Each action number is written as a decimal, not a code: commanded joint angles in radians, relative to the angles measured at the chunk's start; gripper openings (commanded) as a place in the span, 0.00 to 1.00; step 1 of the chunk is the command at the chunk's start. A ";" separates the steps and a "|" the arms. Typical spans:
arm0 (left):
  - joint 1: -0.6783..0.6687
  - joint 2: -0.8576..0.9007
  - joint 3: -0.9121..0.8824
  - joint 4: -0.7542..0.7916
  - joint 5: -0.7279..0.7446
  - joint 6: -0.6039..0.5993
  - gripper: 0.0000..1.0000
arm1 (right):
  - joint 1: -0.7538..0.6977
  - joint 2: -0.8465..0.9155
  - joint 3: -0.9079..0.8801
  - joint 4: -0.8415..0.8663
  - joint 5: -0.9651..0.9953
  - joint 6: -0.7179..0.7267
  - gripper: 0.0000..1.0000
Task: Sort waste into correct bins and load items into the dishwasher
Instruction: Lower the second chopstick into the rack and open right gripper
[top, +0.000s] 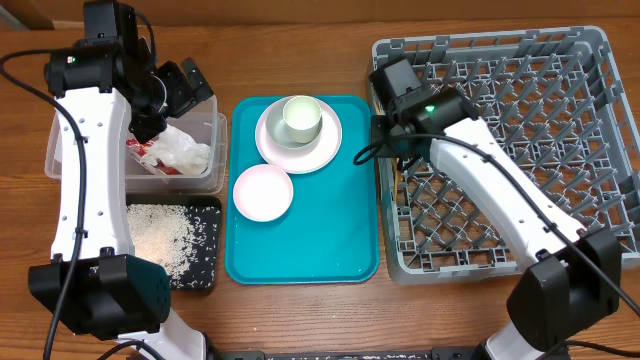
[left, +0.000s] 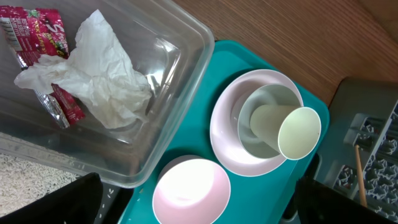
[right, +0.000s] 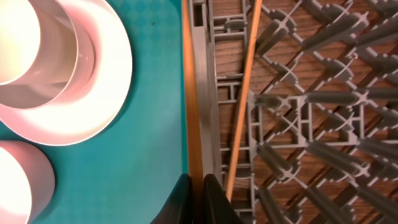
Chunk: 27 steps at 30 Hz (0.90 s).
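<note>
On a wooden table (top: 300, 50), the grey rack (top: 500, 42) filled the right side, with a teal tray (top: 320, 220) just beside its left edge. The right gripper (right: 200, 199) hung over that left edge of the rack, its fingers pressed together with a chopstick held between them.

Left of the teal tray sat the clear tub (top: 218, 150) and, nearer the robot, the black tray (top: 205, 272). The left gripper (top: 188, 90) hovered above the tub's far right corner, fingers spread wide and empty.

On the teal tray's far half lay the plate (top: 270, 145). It carried a bowl (left: 249, 134), and the pale cup (top: 300, 115) stood inside that bowl. A second bowl (top: 263, 192) rested on the teal tray just beside the plate, on the side nearer the robot.

Inside the tub lay the crumpled tissue (top: 185, 152), partly covering the red wrapper (left: 31, 31).

Another chopstick (right: 242, 99) lay in the rack along its left edge, one end just beside the right gripper's closed fingers.

The white grains (top: 160, 235) were spread across the black tray.
</note>
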<state>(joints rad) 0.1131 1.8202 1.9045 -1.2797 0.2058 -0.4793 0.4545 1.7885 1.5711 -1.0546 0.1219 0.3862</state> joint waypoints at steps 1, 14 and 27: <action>-0.002 0.001 0.015 -0.002 -0.004 0.008 1.00 | -0.045 -0.037 0.027 -0.005 0.030 -0.064 0.04; -0.002 0.001 0.015 -0.002 -0.004 0.008 1.00 | -0.075 -0.050 0.026 0.108 -0.115 -0.151 0.04; -0.002 0.001 0.015 -0.002 -0.004 0.008 1.00 | -0.084 -0.049 0.025 0.156 -0.093 -0.151 0.04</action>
<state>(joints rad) 0.1131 1.8202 1.9045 -1.2797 0.2058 -0.4793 0.3801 1.7771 1.5715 -0.9138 0.0296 0.2390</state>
